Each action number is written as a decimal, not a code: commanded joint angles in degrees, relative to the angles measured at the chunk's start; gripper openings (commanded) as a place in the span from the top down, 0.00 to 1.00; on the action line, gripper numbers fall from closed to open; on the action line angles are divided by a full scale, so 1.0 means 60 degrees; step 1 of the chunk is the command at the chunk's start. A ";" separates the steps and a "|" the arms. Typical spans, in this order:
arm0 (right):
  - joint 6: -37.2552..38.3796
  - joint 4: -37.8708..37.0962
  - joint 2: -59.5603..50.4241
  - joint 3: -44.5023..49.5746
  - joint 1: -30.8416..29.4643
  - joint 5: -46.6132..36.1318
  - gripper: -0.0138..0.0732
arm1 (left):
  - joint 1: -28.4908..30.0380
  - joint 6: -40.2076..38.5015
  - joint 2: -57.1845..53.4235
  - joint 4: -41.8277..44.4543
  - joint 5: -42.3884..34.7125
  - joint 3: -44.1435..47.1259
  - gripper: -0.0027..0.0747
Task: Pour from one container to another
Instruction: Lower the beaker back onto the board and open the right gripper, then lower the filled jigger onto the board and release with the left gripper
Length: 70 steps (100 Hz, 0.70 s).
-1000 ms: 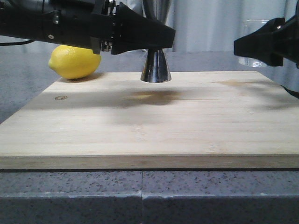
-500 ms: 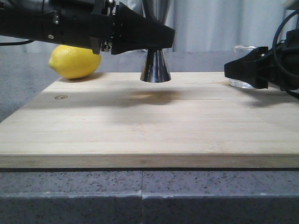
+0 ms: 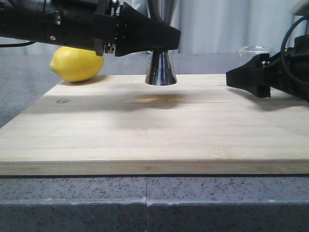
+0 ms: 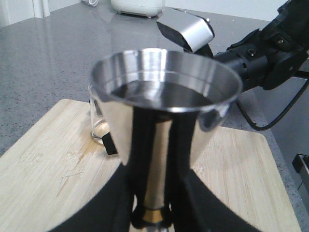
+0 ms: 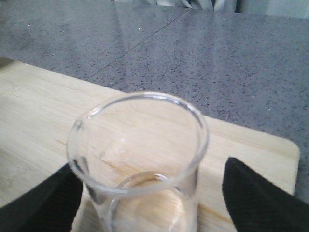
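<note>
The left gripper point(image 3: 161, 36), in the upper left of the front view, is clamped on the waist of the one steel jigger point(image 3: 161, 67), whose lower cone hangs above the wooden board point(image 3: 145, 130) at upper centre; in the left wrist view the two black fingers point(image 4: 120, 193) are seen pressed against the narrow stem just above the gold band, with the jigger's wide cup point(image 4: 166, 92) filling the middle of that frame. The right gripper point(image 3: 241, 77), at the right edge of the front view, is held with its fingers spread to either side of the single glass beaker point(image 5: 140, 159); in the right wrist view one dark fingertip point(image 5: 43, 203) is seen at lower left and the other at lower right, and a gap shows at the right-hand one. The beaker's rim point(image 3: 254, 49) is seen above the gripper in the front view, and it stands upright on the board near its far right corner. One yellow lemon point(image 3: 77, 64) lies at the board's far left edge, on the wood.
</note>
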 commanded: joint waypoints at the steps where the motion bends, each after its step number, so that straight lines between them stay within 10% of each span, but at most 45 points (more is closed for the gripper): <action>1: -0.0063 0.0130 -0.0569 -0.0214 -0.0062 -0.0584 0.17 | -0.0120 -0.0071 -0.0376 -0.0751 0.0698 -0.0274 0.86; 70: -0.0063 -0.0526 -0.4650 -0.0214 -0.0062 0.0994 0.17 | -0.0120 0.0730 -0.0376 -0.0815 0.0245 -0.0274 0.86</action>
